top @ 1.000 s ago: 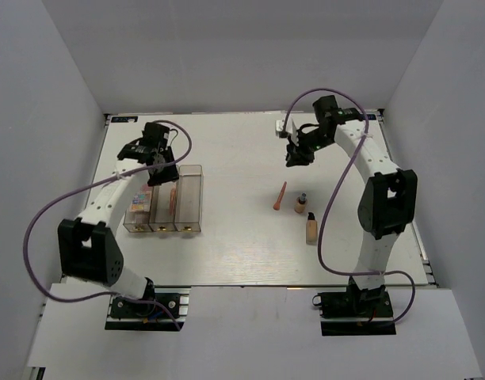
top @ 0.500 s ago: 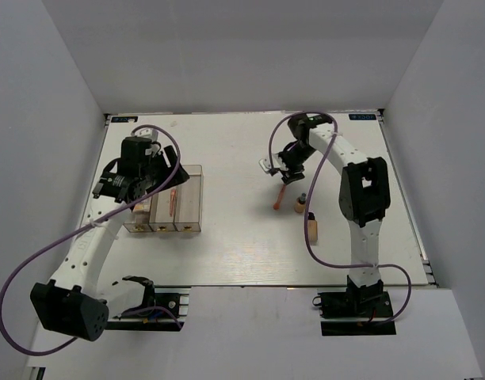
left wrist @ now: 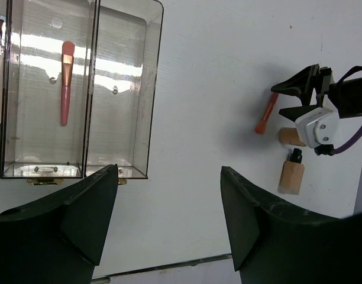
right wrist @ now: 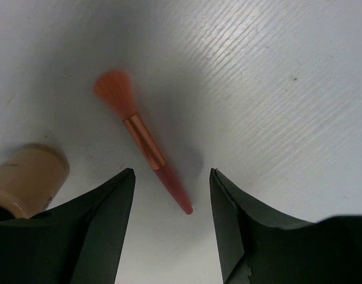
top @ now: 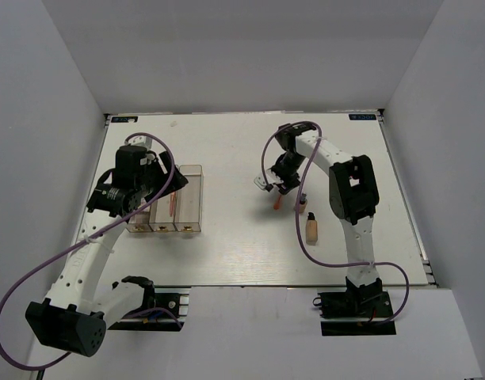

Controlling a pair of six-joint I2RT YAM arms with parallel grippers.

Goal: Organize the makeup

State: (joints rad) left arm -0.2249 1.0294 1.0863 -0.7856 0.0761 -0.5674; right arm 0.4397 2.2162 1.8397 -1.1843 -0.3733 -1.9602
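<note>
Plainly, the left tool [left wrist: 168, 171] hangs released over the table [top: 227, 253], its fingers wide apart with nothing between them. Just ahead of one finger sits the clear acrylic box [left wrist: 154, 89]. A coral makeup brush [left wrist: 65, 83] lies lengthwise in its middle compartment, and the compartment nearest the tool's centre line is bare, which looks like room kept for what is not yet sorted. Well off to that tool's far side, the right tool [right wrist: 172, 171] hovers low, also released. A second coral brush [right wrist: 148, 151] lies flat on the table under the gap between its fingers, handle tip nearest the tool and bristles pointing away. It reads as a line-up for a pinch along the handle, with no contact yet. A beige bottle [right wrist: 27, 177] stands just beside one finger, close enough to be nudged if the tool drops askew. The top camera gives the spacing of the two arms, but there the right tool half hides the loose brush. The right wrist camera shows the brush lying untouched. The left wrist camera alone shows the box's contents and a second, dark-capped bottle [left wrist: 291, 176] lying near the first.
</note>
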